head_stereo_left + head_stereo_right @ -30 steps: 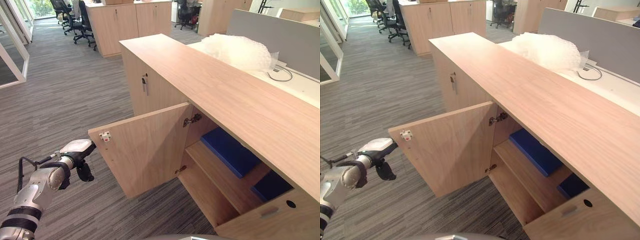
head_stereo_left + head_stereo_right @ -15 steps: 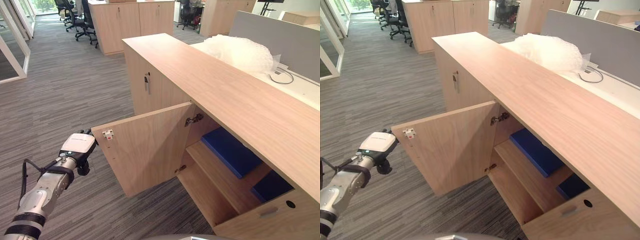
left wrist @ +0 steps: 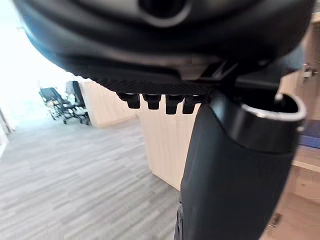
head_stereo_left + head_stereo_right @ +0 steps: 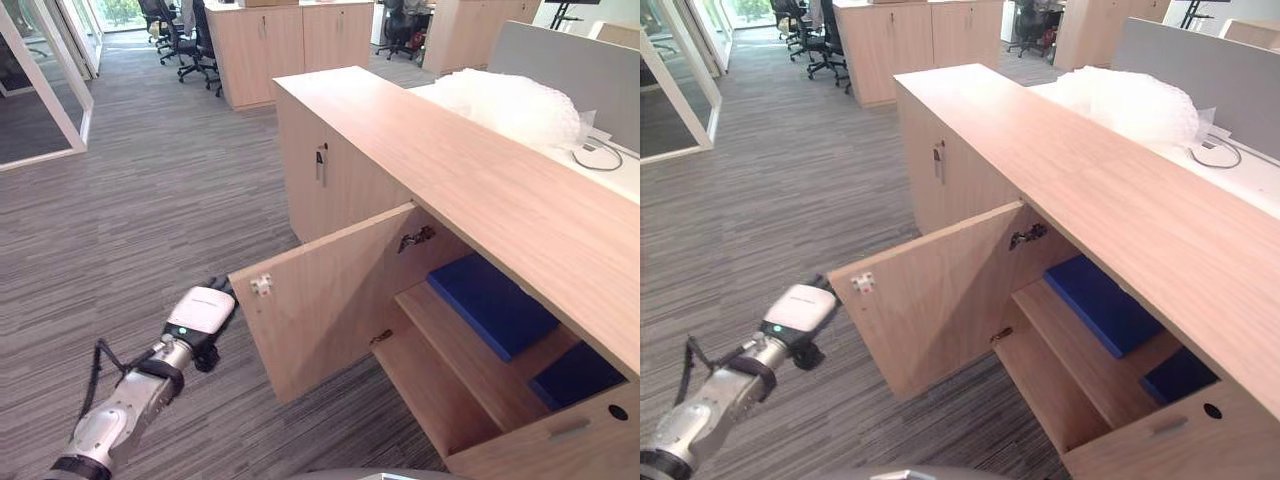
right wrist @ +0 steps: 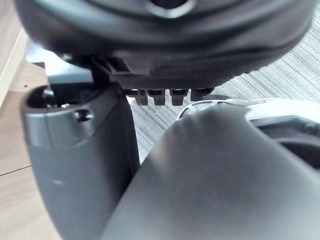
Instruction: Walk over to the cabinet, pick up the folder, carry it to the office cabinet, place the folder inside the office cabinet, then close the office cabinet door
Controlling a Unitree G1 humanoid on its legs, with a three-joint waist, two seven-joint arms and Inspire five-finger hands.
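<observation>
Left hand [image 4: 200, 318] has come up to the cabinet door [image 4: 320, 300], perhaps touching its edge; fingers: open.

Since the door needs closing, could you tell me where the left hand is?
In the left eye view, the left hand hovers lower left over the carpet, beside the open door's free edge.

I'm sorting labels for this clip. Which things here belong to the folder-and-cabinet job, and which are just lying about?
Job: office cabinet; its open door; blue folder on the upper shelf; left hand by the door's free edge.

Lying about: bubble wrap; grey partition; office chairs; far cabinets.
</observation>
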